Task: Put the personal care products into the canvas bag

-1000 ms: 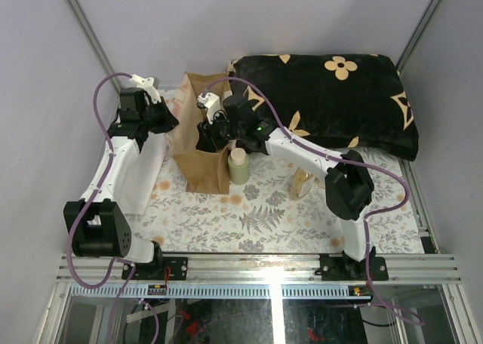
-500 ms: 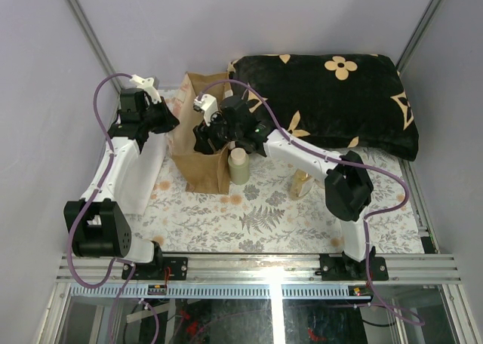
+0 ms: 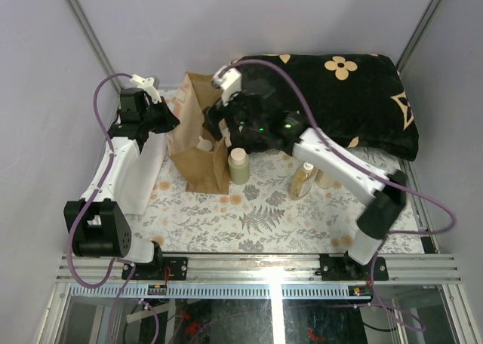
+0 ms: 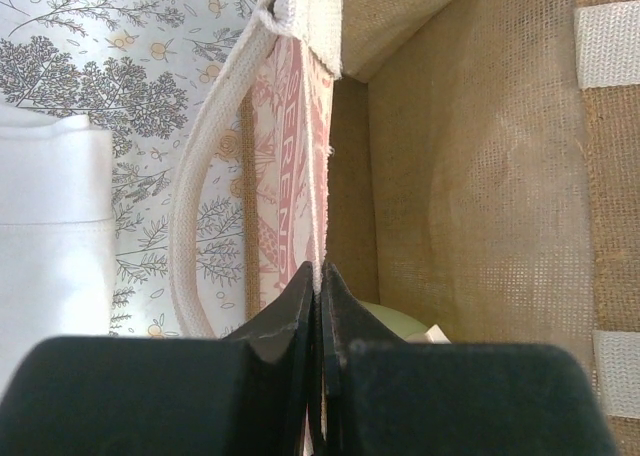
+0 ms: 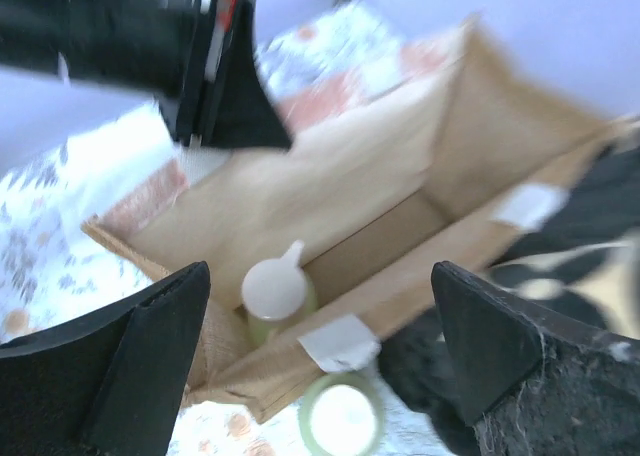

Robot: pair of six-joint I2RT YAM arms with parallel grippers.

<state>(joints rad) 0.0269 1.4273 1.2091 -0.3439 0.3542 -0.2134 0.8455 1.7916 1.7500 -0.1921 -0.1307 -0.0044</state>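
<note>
Standing inside the canvas bag (image 5: 350, 191) is one greenish bottle (image 5: 277, 294); a second greenish bottle (image 5: 342, 416) stands just outside its wall. Red lettering on the bag's face is too skewed to read. The left gripper (image 4: 318, 281) pinches the bag's rim, and the right gripper (image 5: 320, 268) hovers above, spread wide. The amber bottle (image 3: 302, 179) stands near the black cushion (image 3: 339, 95).

- The top external view looks steeply down from above the near edge, covering the whole table (image 3: 264, 216).
- The left wrist view looks down at close range into the canvas bag (image 4: 480, 176).
- The right wrist view, blurred, looks into the same bag from higher up.
</note>
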